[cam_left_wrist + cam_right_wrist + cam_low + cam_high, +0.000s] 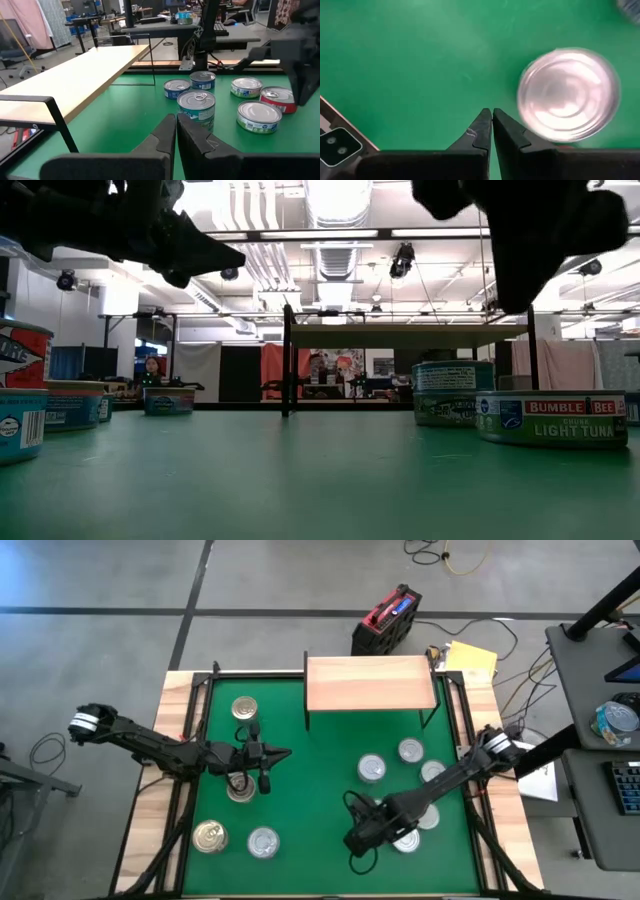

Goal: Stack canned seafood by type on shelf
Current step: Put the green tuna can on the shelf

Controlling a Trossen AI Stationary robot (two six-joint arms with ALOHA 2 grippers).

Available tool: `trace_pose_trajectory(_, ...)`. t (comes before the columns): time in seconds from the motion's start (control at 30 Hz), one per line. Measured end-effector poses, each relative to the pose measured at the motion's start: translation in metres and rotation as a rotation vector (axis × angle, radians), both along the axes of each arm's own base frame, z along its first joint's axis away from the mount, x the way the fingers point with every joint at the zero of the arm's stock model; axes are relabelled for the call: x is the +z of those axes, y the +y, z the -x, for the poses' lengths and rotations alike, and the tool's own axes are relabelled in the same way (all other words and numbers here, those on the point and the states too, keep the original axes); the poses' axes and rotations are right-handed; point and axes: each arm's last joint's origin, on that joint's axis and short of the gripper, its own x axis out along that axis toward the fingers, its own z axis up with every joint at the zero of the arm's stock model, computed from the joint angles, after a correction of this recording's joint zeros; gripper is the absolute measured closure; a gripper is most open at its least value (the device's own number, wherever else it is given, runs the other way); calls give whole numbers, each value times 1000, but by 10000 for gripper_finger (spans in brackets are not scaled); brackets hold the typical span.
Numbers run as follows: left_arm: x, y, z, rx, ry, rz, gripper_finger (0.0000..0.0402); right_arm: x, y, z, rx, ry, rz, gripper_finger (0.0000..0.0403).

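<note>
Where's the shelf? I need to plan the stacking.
In the high view, the shelf stands at the green mat's far edge, right of centre, nothing on it; nearest cans sit right-front.

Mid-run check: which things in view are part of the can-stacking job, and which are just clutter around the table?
Job:
- tins scattered on the green mat, some already stacked
- wooden shelf, nothing on it
- left gripper and right gripper, both shut, holding nothing

Lying about:
- red and black case on the floor
- yellow pad
- side desk with a keyboard
</note>
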Motion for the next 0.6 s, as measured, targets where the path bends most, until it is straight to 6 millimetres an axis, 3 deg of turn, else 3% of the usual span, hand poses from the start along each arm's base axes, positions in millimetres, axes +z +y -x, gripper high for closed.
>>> trace_pose_trajectory(0.2,5,1,3,-4,-18,-36,402,-17,1,2,-89,98,-18,394)
trace_pose_trajectory(0.37,5,1,3,-5,-9,-47,402,-16,-3,8,-146,84,2,394)
trace_pose_trajectory(0.6,7,1,4,-8,-8,-76,402,-33,-9,16,-178,113,64,394)
